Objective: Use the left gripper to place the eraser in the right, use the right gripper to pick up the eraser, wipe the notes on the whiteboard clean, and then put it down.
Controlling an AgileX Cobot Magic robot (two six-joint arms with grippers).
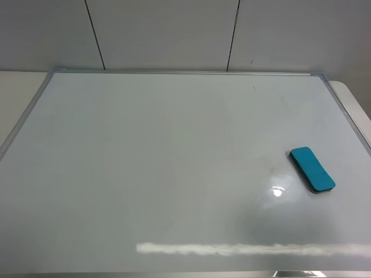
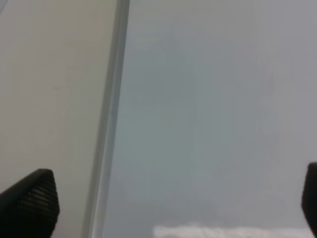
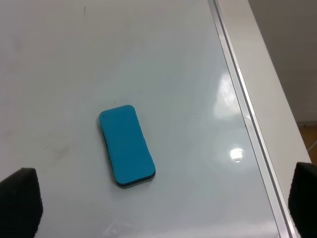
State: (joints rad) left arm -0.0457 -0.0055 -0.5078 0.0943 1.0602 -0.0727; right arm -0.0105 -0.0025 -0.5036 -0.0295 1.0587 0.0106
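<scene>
The teal-blue eraser lies flat on the right part of the whiteboard, felt side down, near the right frame. Neither arm shows in the exterior high view. In the right wrist view the eraser lies on the whiteboard, just ahead of my right gripper, which is open and empty, fingers spread wide. My left gripper is open and empty over the whiteboard beside its left frame. No zigzag notes show; only a tiny dark speck near the far edge.
The silver frame borders the board, with the cream tabletop outside it. The right frame and table edge run beside the eraser. A grey panelled wall stands behind the board. Lamp glare shows near the eraser.
</scene>
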